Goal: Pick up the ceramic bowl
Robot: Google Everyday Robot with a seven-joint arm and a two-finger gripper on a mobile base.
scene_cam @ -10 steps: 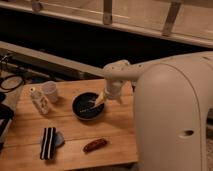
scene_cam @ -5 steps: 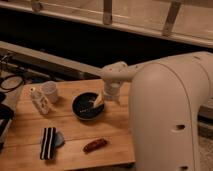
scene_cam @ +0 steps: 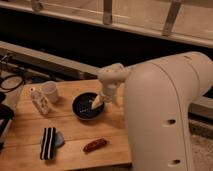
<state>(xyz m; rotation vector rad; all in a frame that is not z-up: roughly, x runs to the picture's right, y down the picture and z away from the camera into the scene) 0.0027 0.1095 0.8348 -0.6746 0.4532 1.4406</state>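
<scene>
The ceramic bowl (scene_cam: 87, 107) is round, shallow and glossy black, and sits in the middle of the wooden table (scene_cam: 70, 132). My gripper (scene_cam: 96, 102) hangs from the white arm (scene_cam: 112, 80) and reaches down over the bowl's right rim, with its pale tip inside or just above the rim. The big white arm body (scene_cam: 165, 110) fills the right side of the view.
A small white cup (scene_cam: 49, 91) and a pale bottle-like object (scene_cam: 39, 100) stand left of the bowl. A black-and-white striped item on a blue object (scene_cam: 49, 142) and a reddish-brown sausage-shaped object (scene_cam: 95, 145) lie near the front edge. Dark gear sits at the far left.
The arm has shifted slightly left and the gripper has come down closer to the bowl's right rim. The bowl has not moved.
</scene>
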